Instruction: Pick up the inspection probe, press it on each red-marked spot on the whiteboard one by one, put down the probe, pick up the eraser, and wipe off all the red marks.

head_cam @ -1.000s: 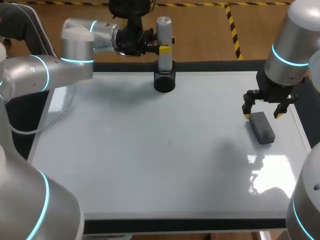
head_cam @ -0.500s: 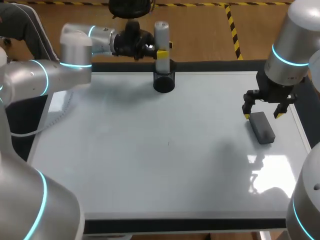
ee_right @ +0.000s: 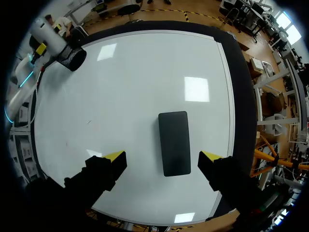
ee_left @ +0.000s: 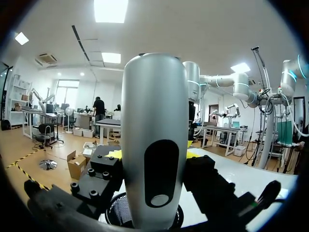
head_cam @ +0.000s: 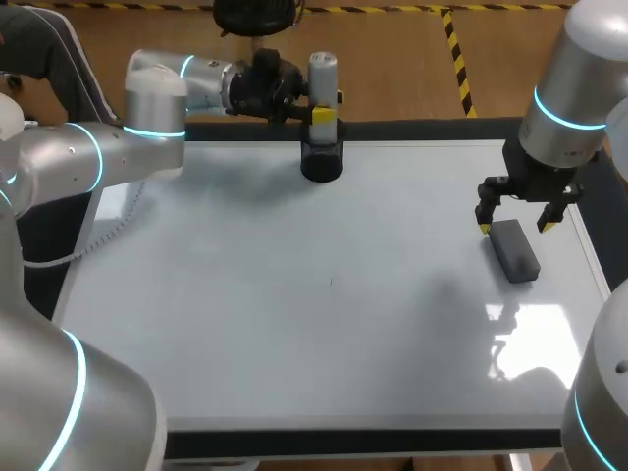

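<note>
Silver probe (head_cam: 322, 74) stood gripped in the left gripper (head_cam: 326, 106), over the far black cup (head_cam: 322, 162). It likely needed to go straight down before letting go. The right gripper (head_cam: 513, 224) hung wide above the eraser (head_cam: 514, 250).

A table (head_cam: 373, 444) with a glossy white top and a dark rim stands on a wooden floor (head_cam: 392, 59). Yellow-and-black hazard tape (head_cam: 457, 59) runs across the boards beyond the table's far edge. Bright patches of light (head_cam: 530, 319) reflect on the top near its right side. Overhead, rectangular ceiling lights (ee_left: 110, 9) glow in a white ceiling (ee_left: 203, 34).
</note>
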Controlling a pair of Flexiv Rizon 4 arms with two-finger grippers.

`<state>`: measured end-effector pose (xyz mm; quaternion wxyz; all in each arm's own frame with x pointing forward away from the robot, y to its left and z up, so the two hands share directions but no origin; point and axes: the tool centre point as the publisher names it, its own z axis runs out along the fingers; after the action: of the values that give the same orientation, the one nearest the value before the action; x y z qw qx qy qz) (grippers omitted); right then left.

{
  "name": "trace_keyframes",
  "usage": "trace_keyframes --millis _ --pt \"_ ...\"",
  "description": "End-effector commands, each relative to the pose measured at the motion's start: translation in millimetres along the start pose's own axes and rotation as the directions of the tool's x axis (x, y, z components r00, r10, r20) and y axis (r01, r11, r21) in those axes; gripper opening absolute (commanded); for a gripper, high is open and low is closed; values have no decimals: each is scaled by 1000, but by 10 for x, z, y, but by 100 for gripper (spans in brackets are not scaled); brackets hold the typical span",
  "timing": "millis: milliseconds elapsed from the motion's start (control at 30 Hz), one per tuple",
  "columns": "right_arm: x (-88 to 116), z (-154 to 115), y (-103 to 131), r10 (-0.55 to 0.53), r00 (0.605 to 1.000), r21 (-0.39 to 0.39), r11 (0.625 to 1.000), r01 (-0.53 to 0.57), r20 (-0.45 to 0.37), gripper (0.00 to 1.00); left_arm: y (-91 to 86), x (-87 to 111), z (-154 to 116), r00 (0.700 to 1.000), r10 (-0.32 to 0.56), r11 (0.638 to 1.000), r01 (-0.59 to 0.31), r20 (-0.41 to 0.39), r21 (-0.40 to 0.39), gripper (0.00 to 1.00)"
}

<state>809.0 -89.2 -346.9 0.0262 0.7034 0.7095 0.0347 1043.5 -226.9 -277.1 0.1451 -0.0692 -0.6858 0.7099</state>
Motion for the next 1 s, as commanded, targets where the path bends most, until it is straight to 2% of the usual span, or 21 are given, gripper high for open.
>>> trace_keyframes --millis 33,1000 --pt "-9 -10 -8 -1 1000 -1 1000 1 -1 100 14 -97 -5 1000 -3 1000 3 -28 -4 0" --pt "-9 -10 -8 -1 1000 -1 1000 1 -1 100 263 -56 -72 999 29 999 -29 -19 -21 0"
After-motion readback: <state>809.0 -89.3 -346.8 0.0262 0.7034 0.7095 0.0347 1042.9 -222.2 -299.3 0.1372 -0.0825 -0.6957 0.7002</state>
